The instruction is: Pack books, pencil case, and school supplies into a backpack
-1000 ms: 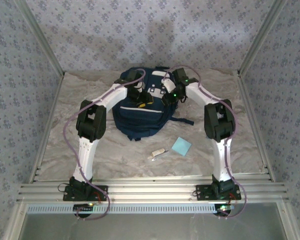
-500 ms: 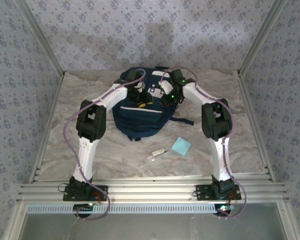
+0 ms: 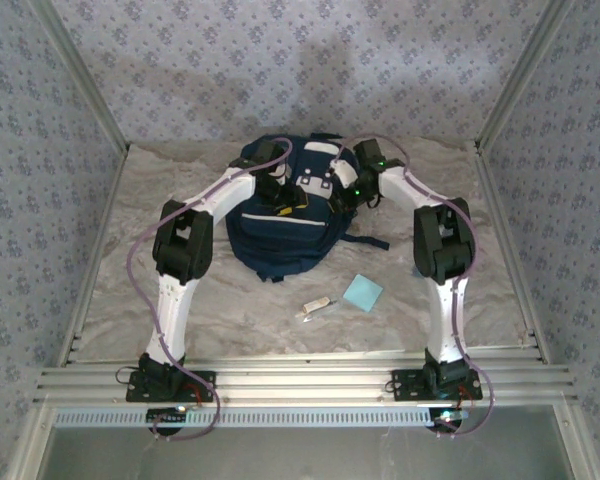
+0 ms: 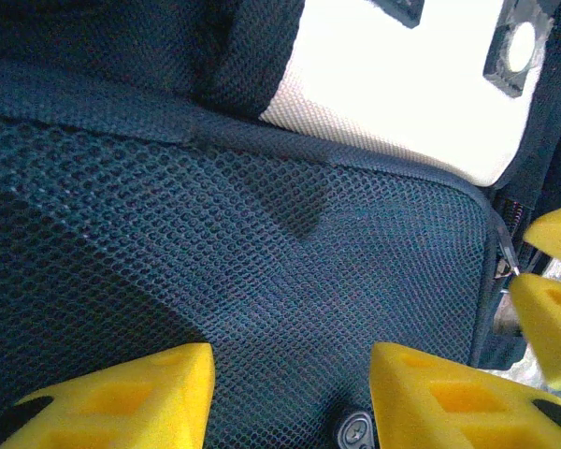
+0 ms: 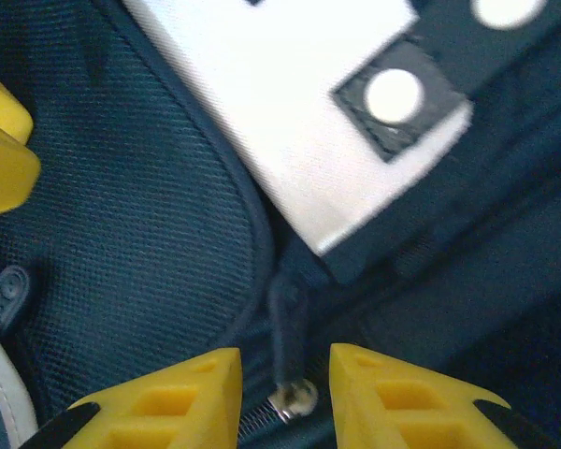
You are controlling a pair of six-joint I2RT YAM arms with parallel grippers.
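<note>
The navy backpack with white patches lies flat at the middle back of the table. My left gripper hovers open over its dark mesh panel, with nothing between the yellow fingers. My right gripper is open at the backpack's upper right. The metal zip slider and its dark pull tab sit between its fingers, with a gap on each side. The light-blue pad and the white stick lie on the table in front of the backpack. The books and the pencil case are out of view.
The right gripper's yellow fingers show at the right edge of the left wrist view, close to the left gripper. Metal frame posts and patterned walls enclose the table on the left, right and back. A dark strap trails from the backpack's right side.
My right arm has shifted a little to the right over the backpack's top, and its fingers have come slightly closer together. The left arm, the pad and the stick have not moved.
</note>
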